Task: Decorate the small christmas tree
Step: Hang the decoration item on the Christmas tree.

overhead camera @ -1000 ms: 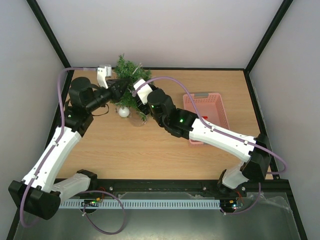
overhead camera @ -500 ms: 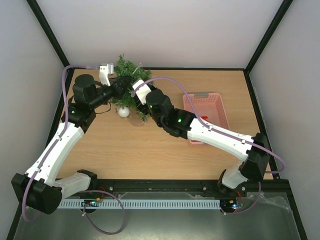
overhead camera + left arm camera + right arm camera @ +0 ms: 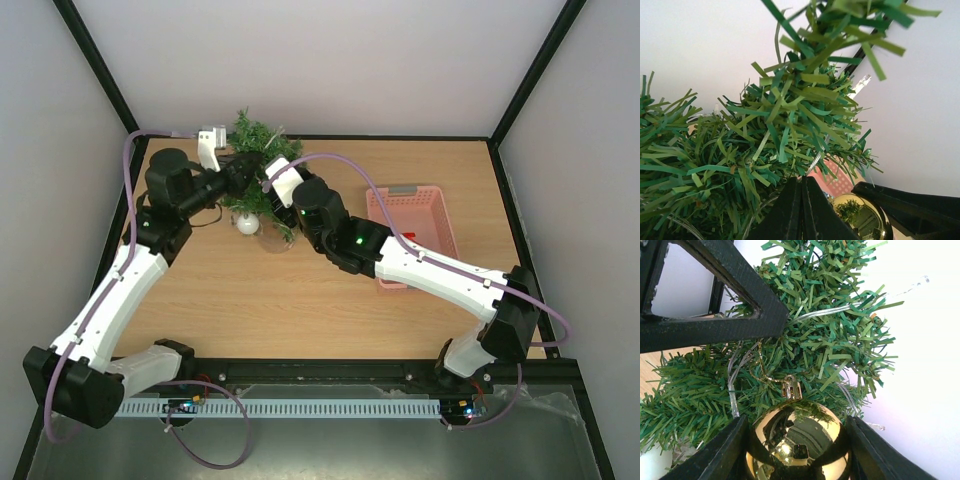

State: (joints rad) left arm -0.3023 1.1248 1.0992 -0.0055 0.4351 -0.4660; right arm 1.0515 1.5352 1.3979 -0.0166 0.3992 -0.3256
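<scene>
The small christmas tree stands at the table's back edge, a little left of centre, dark green and bushy; its branches fill the left wrist view and the right wrist view. My right gripper is shut on a shiny gold bauble, its cap and gold loop touching the needles. The bauble also shows in the left wrist view. My left gripper is shut among the branches, pinching a thin clear strand. From above, both grippers, left and right, reach into the tree.
A pink basket lies to the right of the tree, partly under the right arm. A white ball sits by the tree's foot beside a clear rounded piece. Walls close the back and both sides.
The left arm has drawn slightly back and up along the tree's left side, and the right wrist has edged a little toward the tree. Both grips are unchanged.
</scene>
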